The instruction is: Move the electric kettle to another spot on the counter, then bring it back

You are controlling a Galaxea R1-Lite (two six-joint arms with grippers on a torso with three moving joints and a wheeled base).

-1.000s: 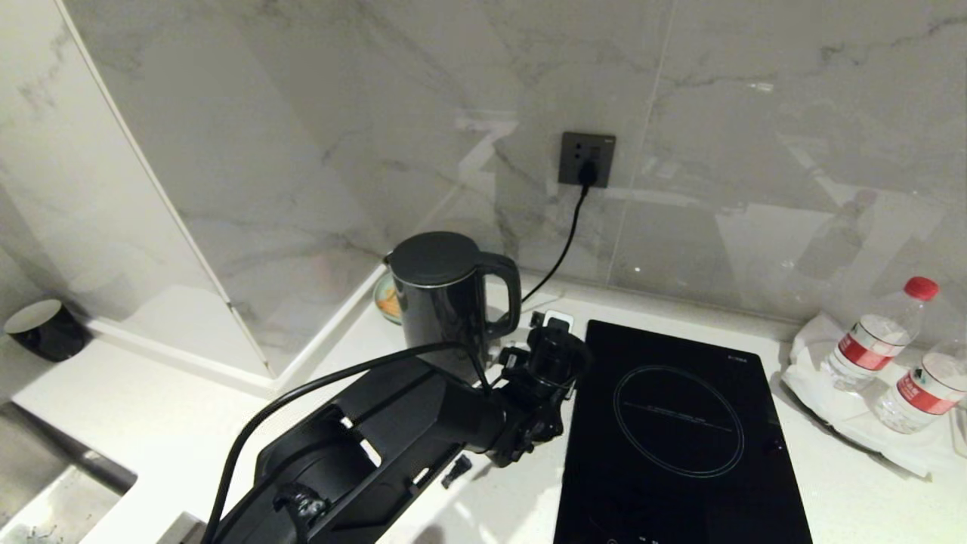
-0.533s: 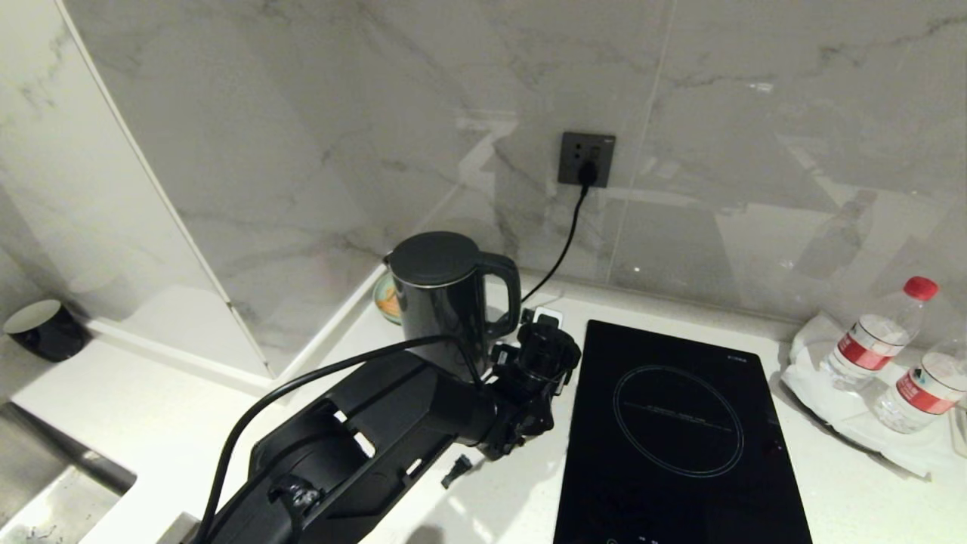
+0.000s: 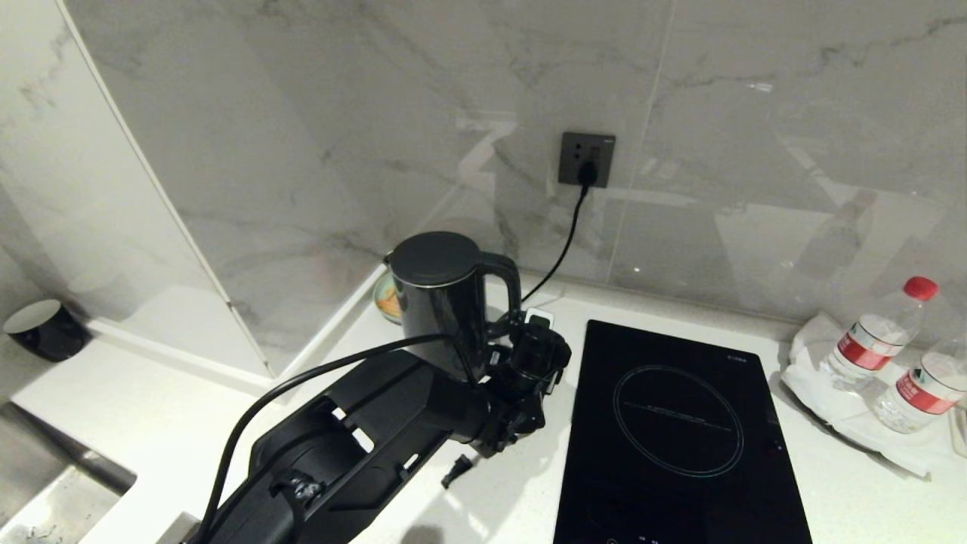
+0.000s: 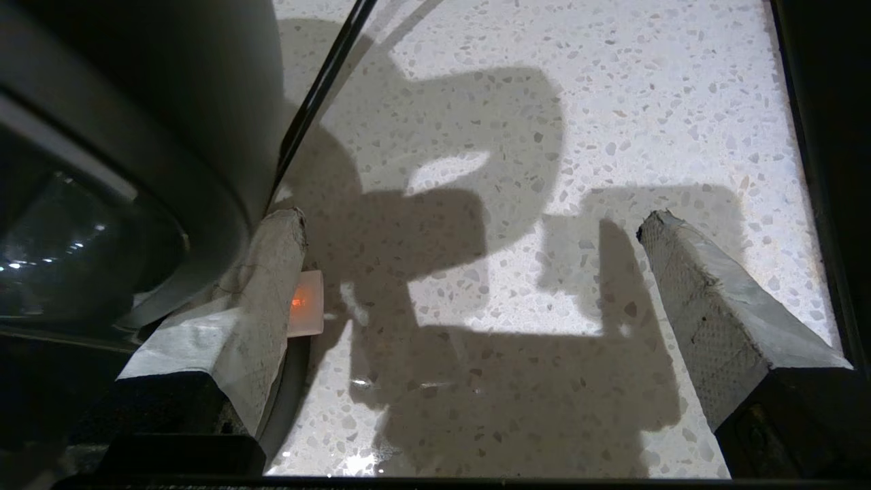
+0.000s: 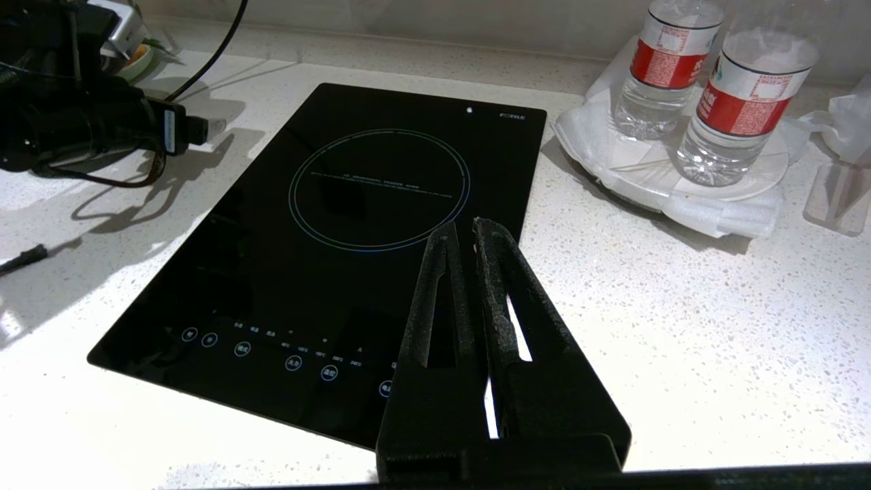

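The electric kettle stands upright at the back of the white speckled counter, its loop handle turned right. My left gripper is low beside that handle, just right of it. In the left wrist view the left gripper is open, with only bare counter between its taped fingers. One finger lies close against the kettle's dark body, by a small lit switch. My right gripper hangs shut over the cooktop's near right corner.
A black glass cooktop lies right of the kettle. A cord runs up to a wall socket. Two water bottles stand on a white plate at far right. A black cup and a sink are at left.
My left gripper has slid a little left, off the cooktop's edge and in toward the kettle's handle. The kettle has not moved.
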